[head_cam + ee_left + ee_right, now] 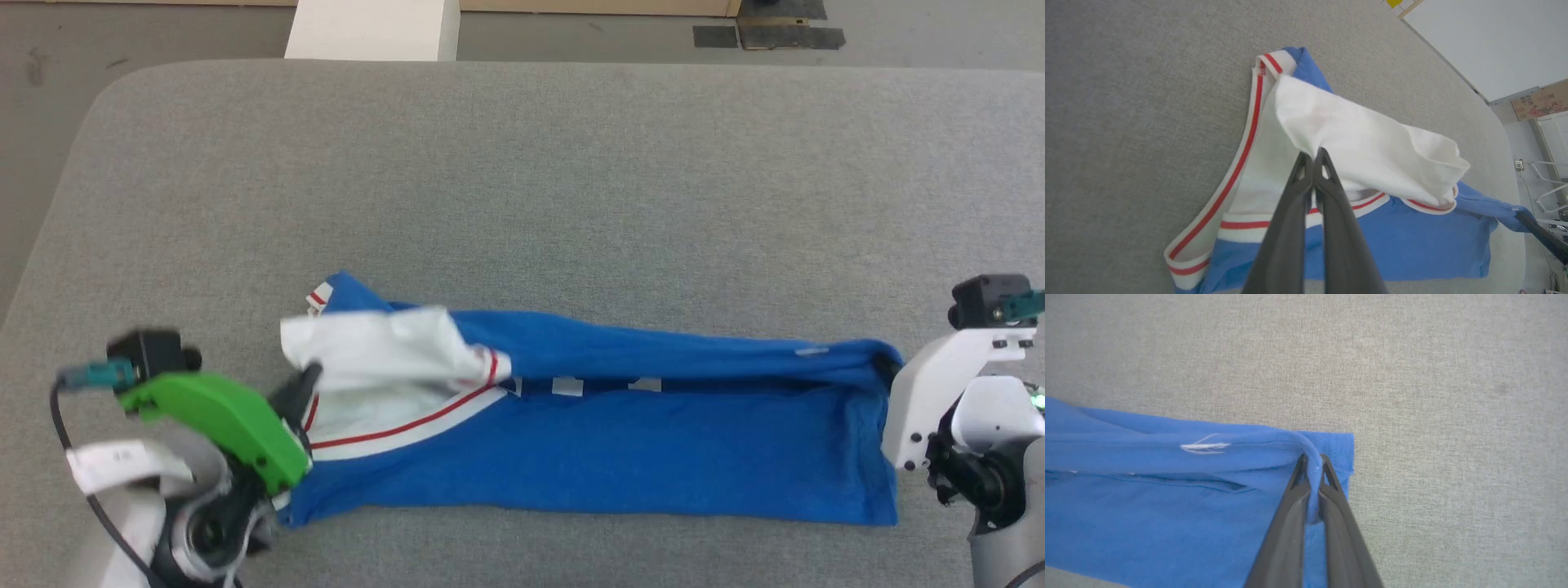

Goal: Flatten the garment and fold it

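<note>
The garment [620, 441], a royal-blue T-shirt with white sleeves and red stripe trim, lies as a long band across the near part of the grey table [522, 188]. At its left end my left gripper [309, 384] is shut on the white sleeve [1363, 151], which drapes over the collar trim. My right gripper [1312, 461] is shut on a fold of the blue hem [1306, 445] at the right end, lifting it slightly. In the head view the right gripper [886, 367] meets that corner, its fingertips hidden by cloth.
The table has rounded far corners, with wide bare grey surface [522, 163] beyond the shirt. A white box [371, 28] stands on the floor past the far edge. Dark floor mats [767, 34] lie at the far right.
</note>
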